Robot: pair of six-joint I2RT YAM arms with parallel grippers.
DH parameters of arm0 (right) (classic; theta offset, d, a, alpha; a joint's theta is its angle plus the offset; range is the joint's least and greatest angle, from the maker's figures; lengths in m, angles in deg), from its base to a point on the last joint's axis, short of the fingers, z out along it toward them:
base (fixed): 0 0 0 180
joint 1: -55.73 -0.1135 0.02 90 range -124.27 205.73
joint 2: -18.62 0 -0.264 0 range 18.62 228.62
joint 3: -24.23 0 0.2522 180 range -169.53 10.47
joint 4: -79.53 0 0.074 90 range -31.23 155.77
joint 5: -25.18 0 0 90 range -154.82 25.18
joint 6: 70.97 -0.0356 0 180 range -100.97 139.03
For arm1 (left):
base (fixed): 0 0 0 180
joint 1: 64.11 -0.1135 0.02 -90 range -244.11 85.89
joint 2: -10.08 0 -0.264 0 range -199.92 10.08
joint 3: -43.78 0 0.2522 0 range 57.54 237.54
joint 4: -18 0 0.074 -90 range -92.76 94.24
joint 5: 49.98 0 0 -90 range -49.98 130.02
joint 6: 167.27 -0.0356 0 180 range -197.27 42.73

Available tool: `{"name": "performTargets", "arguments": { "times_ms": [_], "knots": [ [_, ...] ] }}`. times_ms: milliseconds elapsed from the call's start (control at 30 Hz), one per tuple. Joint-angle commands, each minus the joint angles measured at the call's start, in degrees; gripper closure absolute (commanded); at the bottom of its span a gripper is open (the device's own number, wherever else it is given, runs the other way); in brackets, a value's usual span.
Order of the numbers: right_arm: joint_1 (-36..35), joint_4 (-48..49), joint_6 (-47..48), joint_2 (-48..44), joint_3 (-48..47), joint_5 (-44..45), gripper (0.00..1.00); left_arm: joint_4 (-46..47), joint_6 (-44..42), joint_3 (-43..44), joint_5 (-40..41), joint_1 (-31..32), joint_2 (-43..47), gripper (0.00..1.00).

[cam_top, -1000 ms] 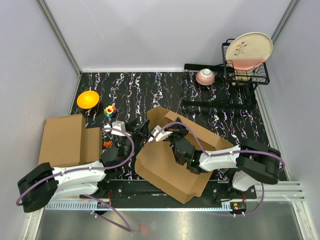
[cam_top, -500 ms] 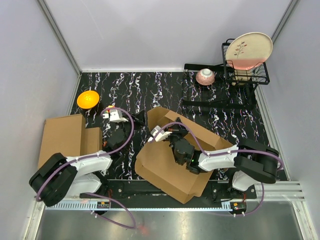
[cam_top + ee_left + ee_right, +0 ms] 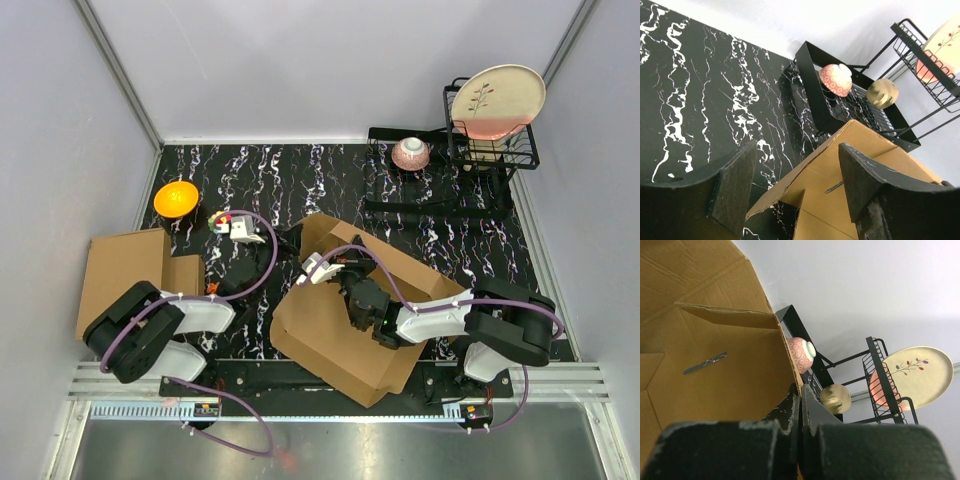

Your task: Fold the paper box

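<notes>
pinching the cardboard box point(image 3: 715, 345) wall with the right gripper point(image 3: 800, 399)
its fingers press together on the wall's top edge (box interior to their left); the left gripper point(image 3: 796, 152) is spread wide and holds nothing, with a corner of the box just ahead and a pink bowl point(image 3: 836, 80) farther beyond.

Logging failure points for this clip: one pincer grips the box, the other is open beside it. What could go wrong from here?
The right pincer pinches only the thin edge of the paper box wall, so it may slip or tear.
The open left pincer sits at the box's corner; advancing could shove the box rather than catch a flap.
The right arm's cable loops over the box and might snag.
</notes>
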Motion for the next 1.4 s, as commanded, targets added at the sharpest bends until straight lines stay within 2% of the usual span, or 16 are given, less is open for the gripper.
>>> {"name": "performTargets", "arguments": {
  "times_ms": [0,67,267,400,467,533,567,633,667,967,1200,1367],
  "knots": [
    [-0.5,-0.5,-3.4,1.3,1.4,3.3,1.00,7.5,1.3,0.1,-2.6,-0.2,-2.7,0.32],
    [-0.5,-0.6,-3.6,1.2,1.4,3.2,1.00,7.8,1.3,0.2,-2.9,-0.2,-3.3,0.33],
    [-0.5,-1.1,-4.1,1.2,1.3,3.1,1.00,9.5,0.9,0.6,-3.5,-0.2,-5.3,0.59],
    [-0.5,-1.0,-4.3,1.3,1.1,3.0,1.00,9.2,0.9,0.9,-6.1,-0.2,-5.8,0.63],
    [-0.5,-1.0,-4.3,1.4,1.1,2.9,1.00,9.3,0.6,0.6,-6.6,-0.1,-5.8,0.69],
    [-0.5,-1.1,-4.4,1.4,1.1,2.9,1.00,10.0,0.7,0.0,-6.7,-0.1,-5.7,0.77],
    [-0.5,-1.1,-4.3,1.3,1.1,2.8,1.00,10.4,0.9,-0.7,-6.9,-0.1,-5.6,0.86],
    [-0.5,-1.2,-4.4,1.2,1.2,2.8,1.00,10.8,1.6,-1.6,-7.0,0.5,-4.2,0.93],
    [-0.5,-1.3,-4.5,1.2,1.2,2.8,1.00,10.7,1.4,-2.5,-6.9,0.9,-3.6,1.00],
    [-0.5,-1.2,-4.7,1.3,1.1,2.9,1.00,3.0,0.1,-5.0,-4.9,6.1,8.7,1.00],
    [-0.6,-1.3,-5.1,1.4,1.1,3.2,1.00,0.6,0.1,-3.9,-4.8,10.5,10.8,1.00],
    [-1.1,0.0,-3.4,1.5,1.3,3.7,1.00,2.0,-0.8,-5.8,-1.6,14.0,10.0,1.00]
  ]
}}
